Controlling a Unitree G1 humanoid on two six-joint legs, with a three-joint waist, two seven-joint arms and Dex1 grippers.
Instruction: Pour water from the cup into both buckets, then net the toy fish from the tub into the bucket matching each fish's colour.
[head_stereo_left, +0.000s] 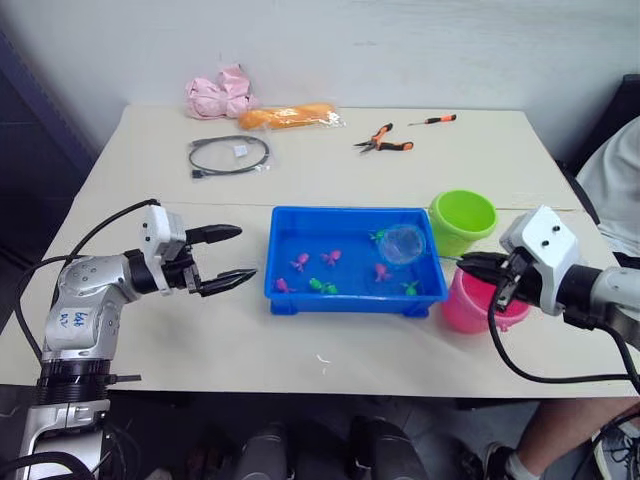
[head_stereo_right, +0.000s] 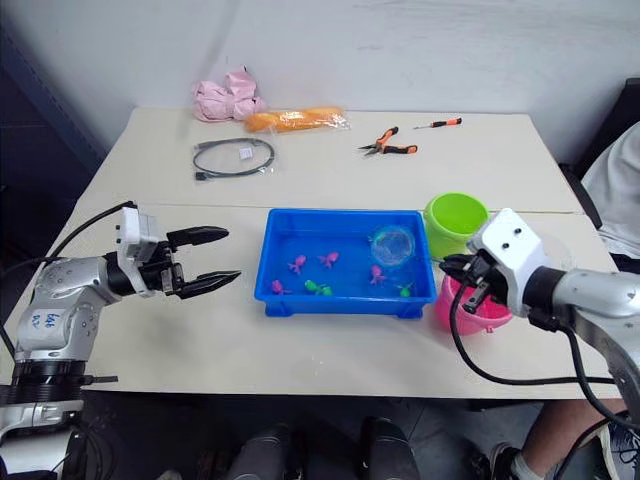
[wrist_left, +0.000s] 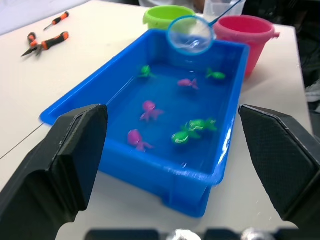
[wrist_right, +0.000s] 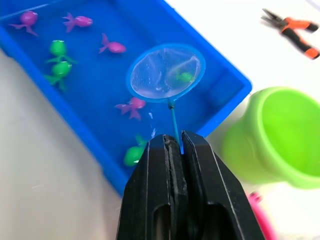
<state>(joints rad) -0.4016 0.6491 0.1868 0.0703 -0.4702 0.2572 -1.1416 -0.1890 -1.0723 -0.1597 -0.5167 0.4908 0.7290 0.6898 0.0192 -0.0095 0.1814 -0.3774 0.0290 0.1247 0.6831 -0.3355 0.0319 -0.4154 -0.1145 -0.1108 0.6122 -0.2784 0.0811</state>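
Holding net (wrist_right: 166, 72) over tub (head_stereo_left: 290, 300), right fingers (wrist_right: 150, 190) clamped on handle; left fingers (head_stereo_left: 215, 235) spread, empty.

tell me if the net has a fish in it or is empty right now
Empty. The net, held by the right gripper above the tub, is see-through, and the green fish lies below it.

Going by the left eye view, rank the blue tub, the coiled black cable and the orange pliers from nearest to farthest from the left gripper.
From the left gripper, open at the table's left:
1. The blue tub, just to its right, at the middle.
2. The coiled black cable, farther back on the left.
3. The orange pliers, at the back, right of centre.
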